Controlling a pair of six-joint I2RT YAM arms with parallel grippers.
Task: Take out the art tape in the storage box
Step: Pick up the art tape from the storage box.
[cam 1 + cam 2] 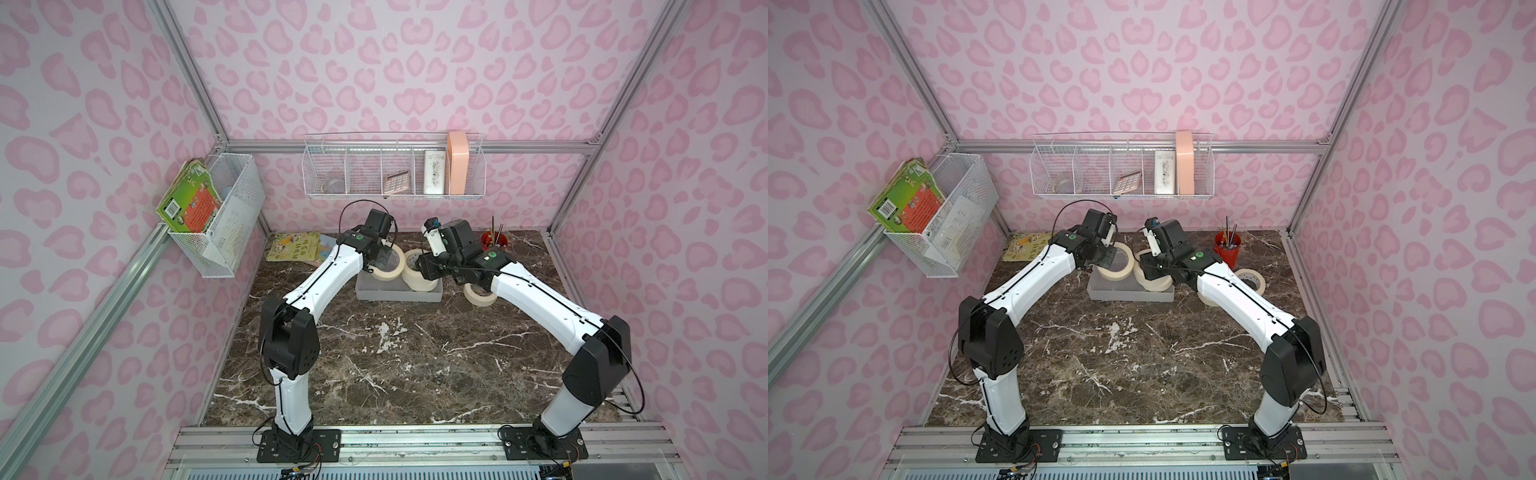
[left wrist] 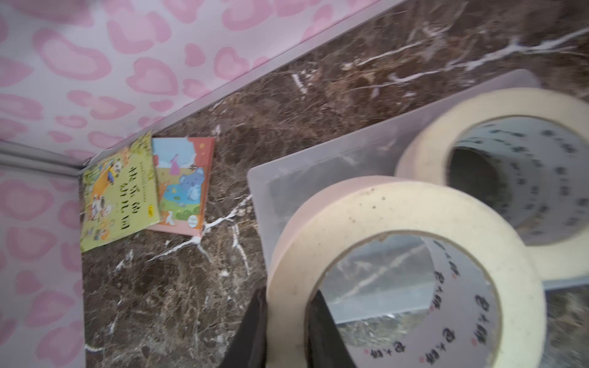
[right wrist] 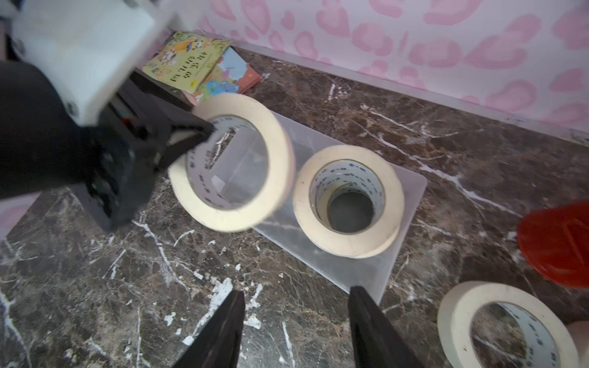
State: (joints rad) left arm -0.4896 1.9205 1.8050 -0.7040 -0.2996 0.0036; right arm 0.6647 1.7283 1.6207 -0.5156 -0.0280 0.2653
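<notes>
**STATUS: TAPE REMOVAL PARTLY COMPLETE**

The shallow grey translucent plastic storage box (image 1: 399, 296) sits on the dark marble-pattern worktop (image 1: 374, 353), toward 12 o'clock.

**Tools.** The left tool (image 2: 288, 291) is clamped on the wall of one cream-beige masking-tape roll with a white printed core (image 2: 398, 207). One finger is inside the core and one outside. This held roll is tilted and raised over the box's 9 o'clock end. It is judged lifted out but not yet set down. The right tool (image 3: 296, 290) hovers near the box's 3 o'clock end with its jaws apart, gripping nothing.

**Done.** Two removed rolls (image 1: 1259, 286) lie flat on the worktop at 3 o'clock of the box. One is partly hidden under the right arm.

**Left.** The stacked rolls (image 3: 393, 204) occupy the box's 3 o'clock end. At least two are visible, but the exact count cannot be told. Progress is judged at roughly halfway.
</notes>
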